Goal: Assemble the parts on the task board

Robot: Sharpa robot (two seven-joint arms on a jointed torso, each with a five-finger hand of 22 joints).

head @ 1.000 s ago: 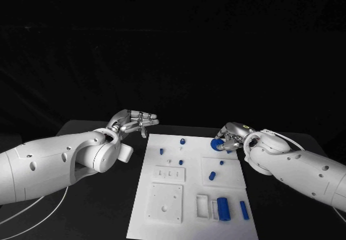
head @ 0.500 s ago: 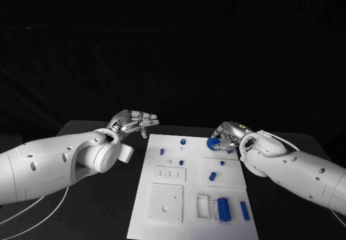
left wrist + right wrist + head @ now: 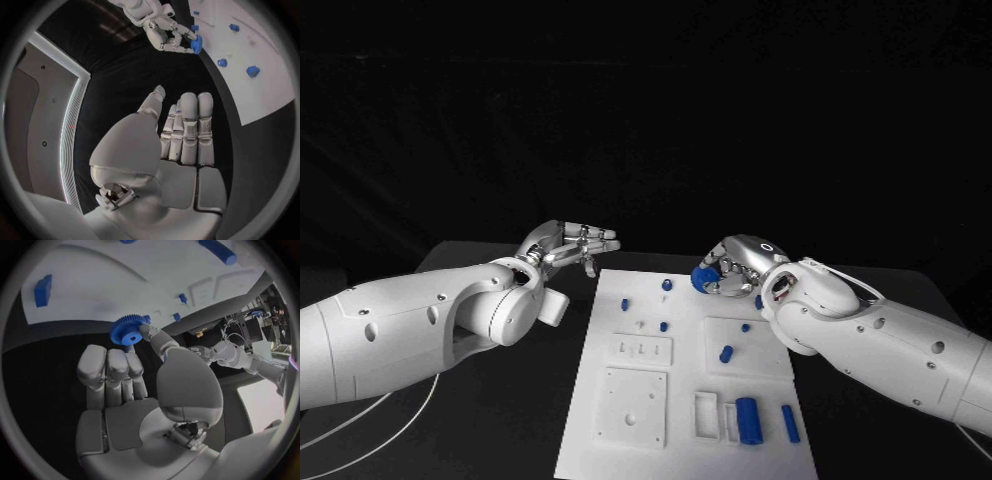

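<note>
Left hand [image 3: 570,245] is hovering at centre-left of the frame, just off the board's upper-left corner, holding nothing; in the left wrist view its fingers [image 3: 189,131] are lying straight and pressed side by side, thumb apart from them. Board [image 3: 632,400] is sitting in the lower middle of the frame on the black table [image 3: 488,420], with small blue parts scattered across it: pegs [image 3: 661,325] near the upper middle, a longer cylinder [image 3: 747,418] and a bar [image 3: 789,422] at lower right. Right hand [image 3: 730,268] is hanging over the board's upper-right area, right of centre, pinching a blue gear [image 3: 705,277] between thumb and fingertip; in the right wrist view the gear [image 3: 128,330] is sitting at the fingertips, raised off the board, other fingers [image 3: 109,370] curled alongside each other.
</note>
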